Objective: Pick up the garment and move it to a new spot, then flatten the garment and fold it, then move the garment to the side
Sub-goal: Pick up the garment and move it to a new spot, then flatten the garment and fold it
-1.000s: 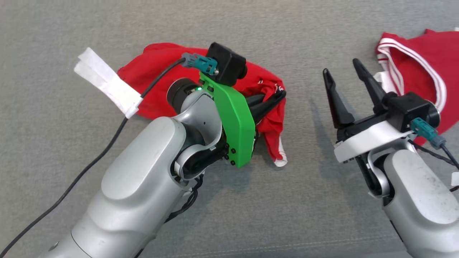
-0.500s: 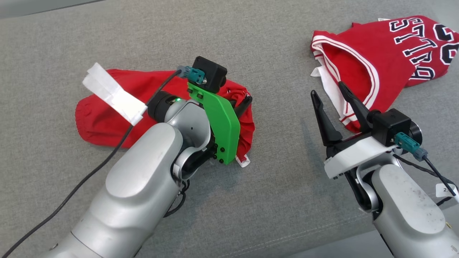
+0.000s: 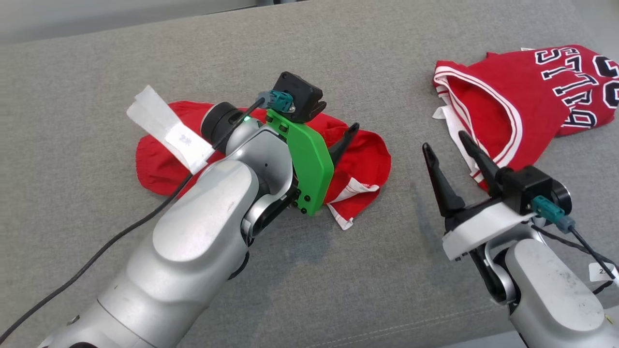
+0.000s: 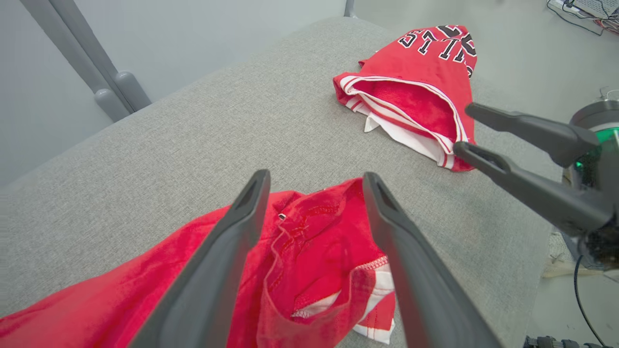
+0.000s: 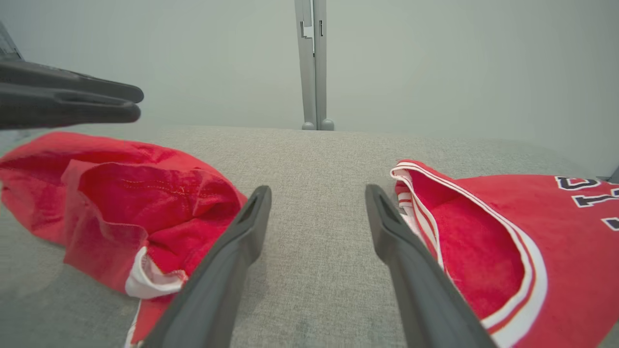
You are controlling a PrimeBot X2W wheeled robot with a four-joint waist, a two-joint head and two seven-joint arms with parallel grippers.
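Presently left hand (image 4: 315, 179) open, poised over a raised fold of the crumpled red cloth garment with white trim (image 3: 362, 159), mid-way across the grey upholstered cushion (image 3: 309, 58), having just let go of it; right hand (image 3: 444, 141) open, empty, just beside.

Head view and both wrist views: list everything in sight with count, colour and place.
upholstered surface: one, grey, beneath everything
crumpled garment: one, red with white trim, middle of the surface
basketball jersey: one, red with black-and-white lettering, far right
paper tag: one, white, on a black cable at left
post: one, grey, behind the surface
left gripper: one, dark, jaws apart over the crumpled garment
right gripper: one, dark, jaws apart, between garment and jersey
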